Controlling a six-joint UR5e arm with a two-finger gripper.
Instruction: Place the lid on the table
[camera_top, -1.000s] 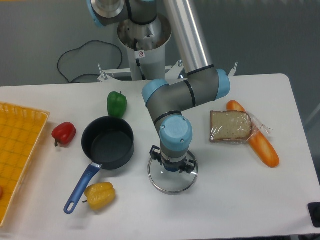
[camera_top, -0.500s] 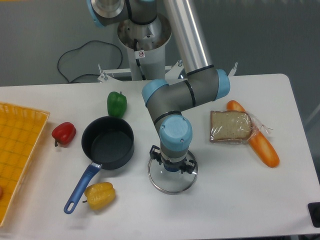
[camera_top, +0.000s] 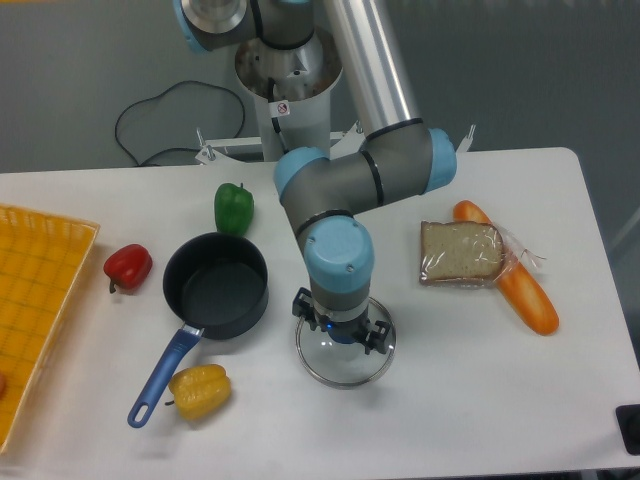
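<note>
While I watch from the fixed cam, the glass lid (camera_top: 345, 358) lies flat on the white desk (camera_top: 470, 380), just right of the dark saucepan (camera_top: 215, 285) w/ blue handle. My hand (camera_top: 341, 331) sits directly over the lid's centre; both fingers are in view, so I can tell it is wide open and not gripping the knob. Bagged bread slice (camera_top: 461, 253) lies further right.
</note>
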